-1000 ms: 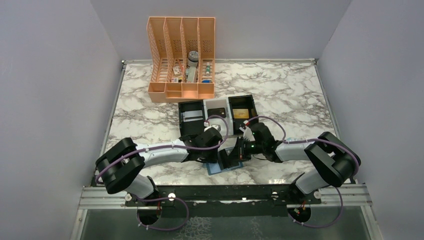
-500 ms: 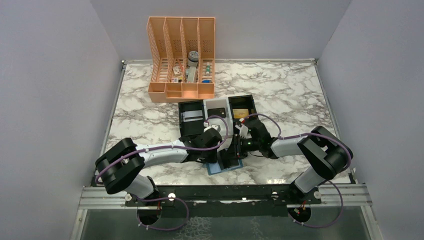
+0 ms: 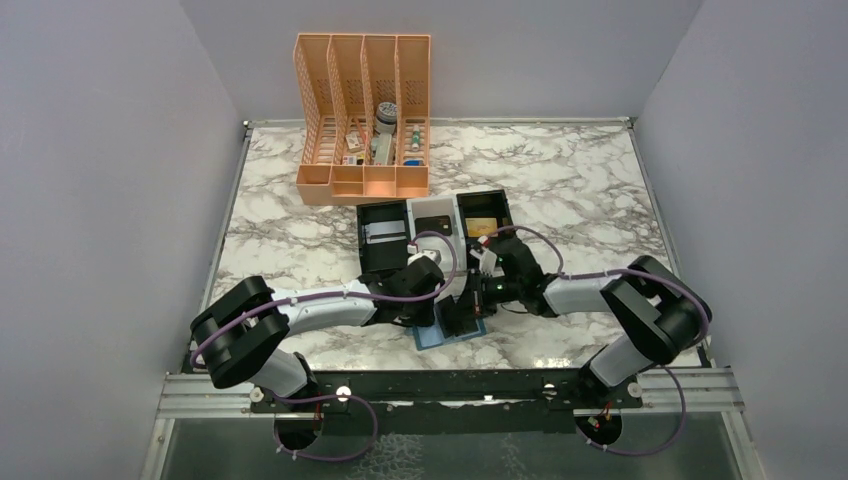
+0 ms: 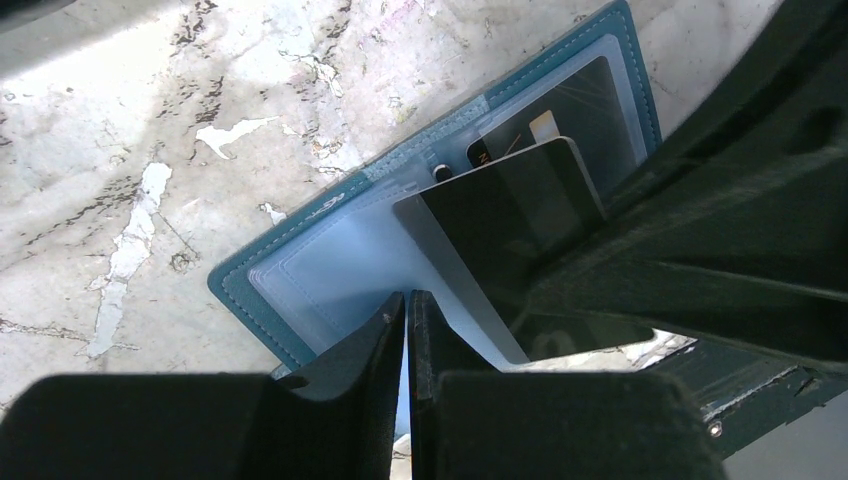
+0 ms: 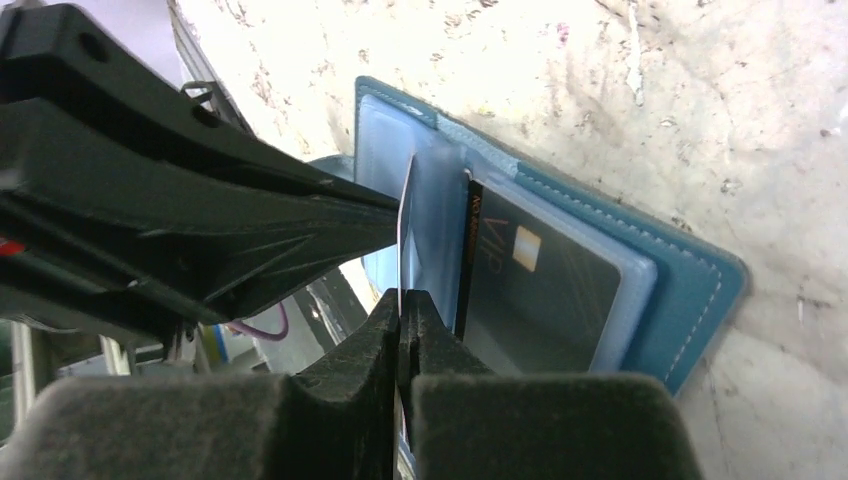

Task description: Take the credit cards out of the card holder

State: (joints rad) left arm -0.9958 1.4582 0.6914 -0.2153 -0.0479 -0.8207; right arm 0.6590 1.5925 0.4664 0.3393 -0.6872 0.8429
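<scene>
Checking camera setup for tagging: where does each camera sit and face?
Top external: above, behind the bases, looking down at the table; left arm and right arm show.
Left wrist: behind the left gripper, facing down at card holder and black card.
Right wrist: behind the right gripper pinching that card.
Both wrist views share holder and card.

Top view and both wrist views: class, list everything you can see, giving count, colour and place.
table: one, white-grey marble, under everything
file rack: one, orange, back of table, small items inside
trays: three, two black with a white one between, mid-table
card holder: one, blue, open, near front edge
cards: five; two black, one inside the holder's sleeve, one pulled out; one black, one gold, one silver-grey in the trays
left hand: shut on the card holder's sleeve
right hand: shut on the pulled-out card
</scene>
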